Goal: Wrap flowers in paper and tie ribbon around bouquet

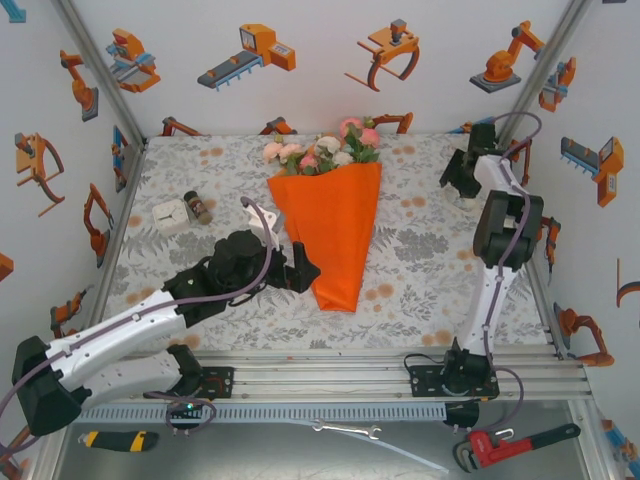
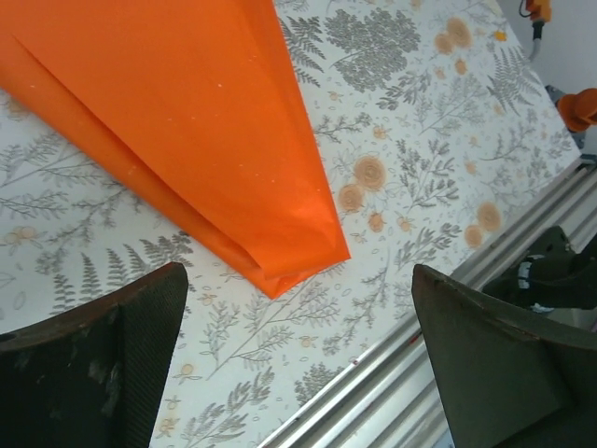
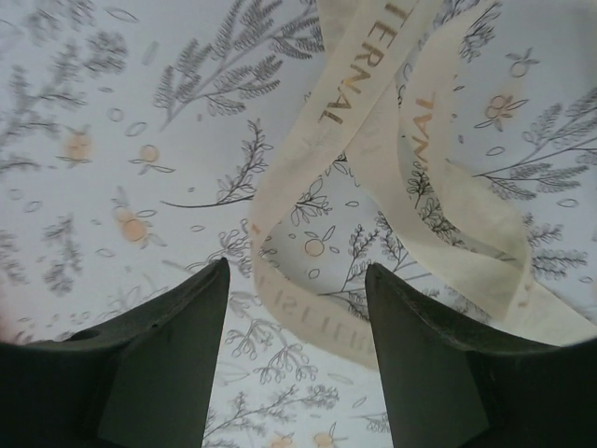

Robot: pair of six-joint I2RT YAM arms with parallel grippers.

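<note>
Right gripper [image 3: 297,271]: hangs unclenched over ribbon [image 3: 350,93] loop, well right of paper [image 1: 335,230]; left gripper [image 2: 298,280], released too, beside its tip.

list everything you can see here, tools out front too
flowers: one bunch, pink and cream, at the cone's wide far end
paper: one, orange, wrapped into a cone, mid-table
ribbon: one, cream, gold lettering, loose under the right gripper
tablecloth: one, grey leaf print
white box, small brown bottle: one each, table's left
utility knife, spanner, red pipe wrench: one each, near ledge
left gripper: black, fingers apart, by the cone's tip
right gripper: black, fingers apart over the ribbon
</note>
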